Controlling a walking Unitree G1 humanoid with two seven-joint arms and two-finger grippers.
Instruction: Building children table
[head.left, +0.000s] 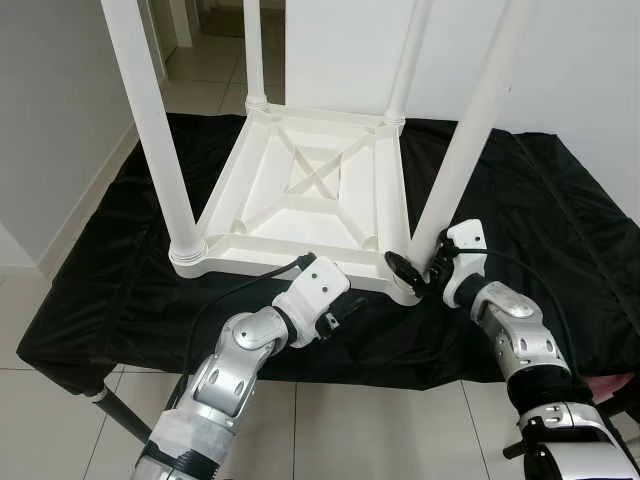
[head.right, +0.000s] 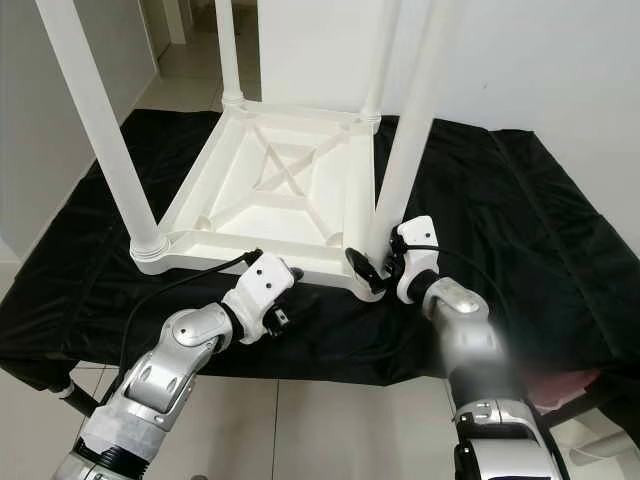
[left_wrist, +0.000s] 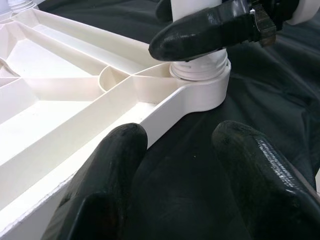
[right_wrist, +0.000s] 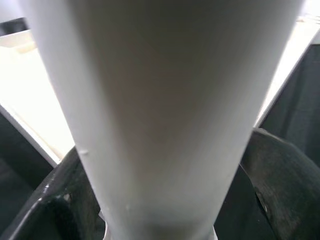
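A white children's table (head.left: 300, 200) lies upside down on a black cloth (head.left: 120, 270), its four legs pointing up. My right gripper (head.left: 415, 272) is shut on the base of the near right leg (head.left: 465, 140), where that leg enters its corner socket (left_wrist: 200, 85). In the right wrist view the leg (right_wrist: 160, 100) stands between both black fingers (right_wrist: 280, 170). My left gripper (left_wrist: 180, 145) is open and low at the table's front rim (left_wrist: 100, 135), left of that corner. One finger (left_wrist: 115, 170) lies by the rim, the other over the cloth.
The cloth covers a low stand whose front edge is just before me, with tiled floor (head.left: 60, 400) below. A white wall (head.left: 580, 60) rises behind on the right, and a doorway (head.left: 200, 40) opens at the back left. Something pink (head.left: 610, 385) shows at the lower right.
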